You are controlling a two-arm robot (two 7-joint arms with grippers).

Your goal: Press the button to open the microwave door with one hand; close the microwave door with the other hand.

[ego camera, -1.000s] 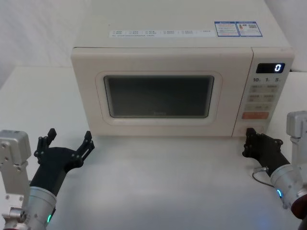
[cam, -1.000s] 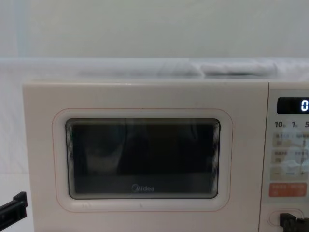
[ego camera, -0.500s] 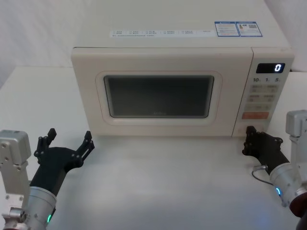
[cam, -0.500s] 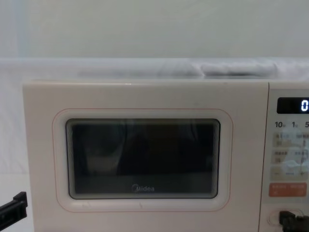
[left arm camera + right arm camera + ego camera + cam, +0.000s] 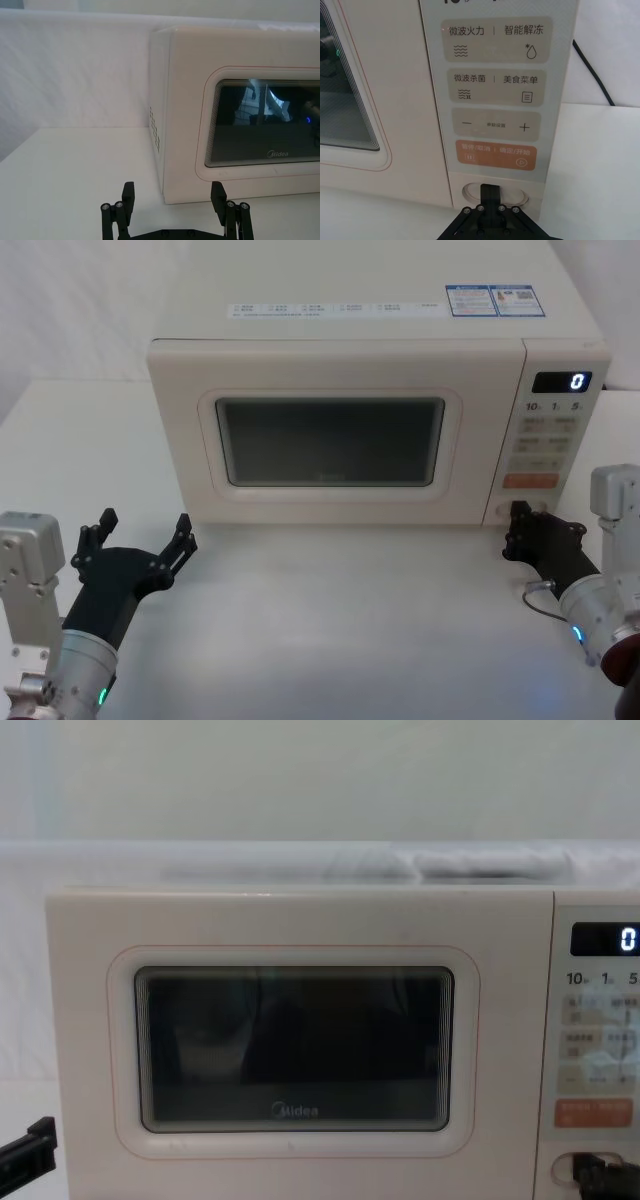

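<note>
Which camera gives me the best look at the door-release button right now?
Right wrist view: the oval button sits close up with the right gripper at it. The chest view catches its edge at the corner; the head view has the gripper covering it.

Right pincer (image 5: 490, 192) covers the middle of the button (image 5: 470, 191); contact not resolvable. Whether its fingers are parted: cannot tell. Chest view crops the microwave door (image 5: 290, 1040) at its lower edge.

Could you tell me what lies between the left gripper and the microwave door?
Bare white table in the head view: the open left gripper sits off the closed door, at its lower left corner.
</note>
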